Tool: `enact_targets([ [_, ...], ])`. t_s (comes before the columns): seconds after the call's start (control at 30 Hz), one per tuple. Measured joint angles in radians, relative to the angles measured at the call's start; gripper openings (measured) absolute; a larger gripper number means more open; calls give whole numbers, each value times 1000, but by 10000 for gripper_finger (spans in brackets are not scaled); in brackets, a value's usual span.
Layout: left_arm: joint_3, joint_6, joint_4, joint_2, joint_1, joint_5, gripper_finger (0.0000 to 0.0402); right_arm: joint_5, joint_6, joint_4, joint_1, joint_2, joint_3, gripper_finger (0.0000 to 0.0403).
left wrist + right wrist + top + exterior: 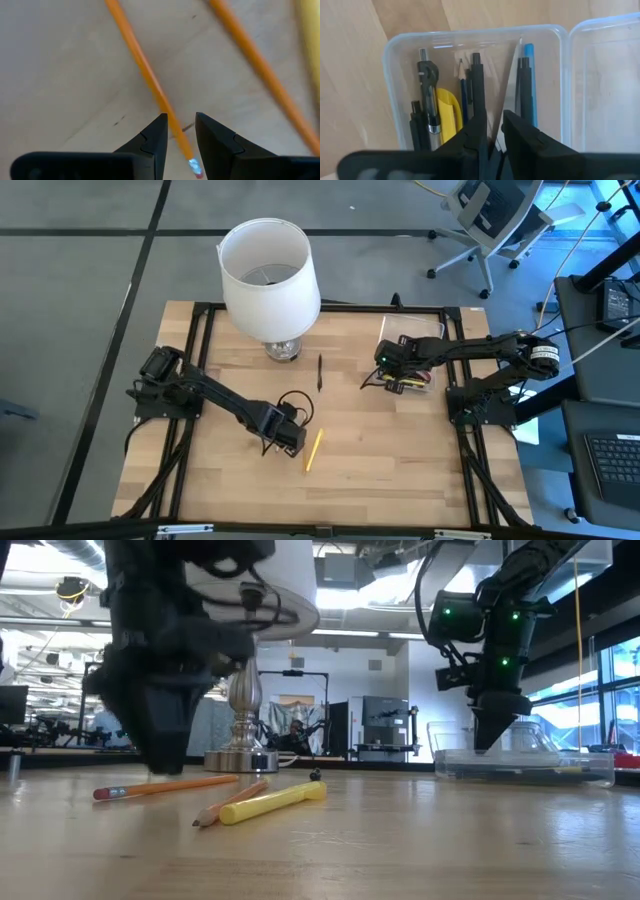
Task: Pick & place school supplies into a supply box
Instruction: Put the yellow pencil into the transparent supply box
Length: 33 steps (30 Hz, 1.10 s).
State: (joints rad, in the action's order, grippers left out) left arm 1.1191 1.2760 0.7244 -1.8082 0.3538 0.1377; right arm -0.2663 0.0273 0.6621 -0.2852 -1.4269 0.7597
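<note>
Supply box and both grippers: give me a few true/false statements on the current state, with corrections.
1. The right gripper hangs over the supply box. True.
2. The supply box is empty. False: it already holds several pens, among them a blue pen and a yellow item.
3. The left gripper is open, its fingers either side of an orange pencil lying on the table. True.
4. The left gripper has lifted the orange pencil off the table. False: the pencil lies flat on the wood.
5. A yellow marker lies on the table outside the box. True.
6. The white lampshade stands inside the supply box. False: it stands apart, on the table's far side.
</note>
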Motion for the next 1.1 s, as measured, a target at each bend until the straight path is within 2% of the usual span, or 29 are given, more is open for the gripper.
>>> enact_targets([
  [0.17,2,32,2,-50,0,-14,91,-1,0,0,0,0,0,68],
  [0.27,5,-19,7,-73,-1,-49,92,-1,0,0,0,0,0,68],
  [0.43,5,-274,7,-84,19,-32,79,-2,4,0,0,0,0,68],
  [0.53,3,-447,1,-83,35,7,62,-2,7,0,0,0,0,68],
  [0.67,3,-627,-3,-83,43,9,35,-2,3,0,0,0,0,68],
  [0.77,3,-649,-2,-83,44,19,18,-2,3,0,0,0,0,68],
  [0.9,3,-594,0,-82,45,41,15,-2,3,0,0,0,0,68],
  [1.1,1,-606,-1,-83,45,46,62,-2,3,0,0,0,1,68],
])
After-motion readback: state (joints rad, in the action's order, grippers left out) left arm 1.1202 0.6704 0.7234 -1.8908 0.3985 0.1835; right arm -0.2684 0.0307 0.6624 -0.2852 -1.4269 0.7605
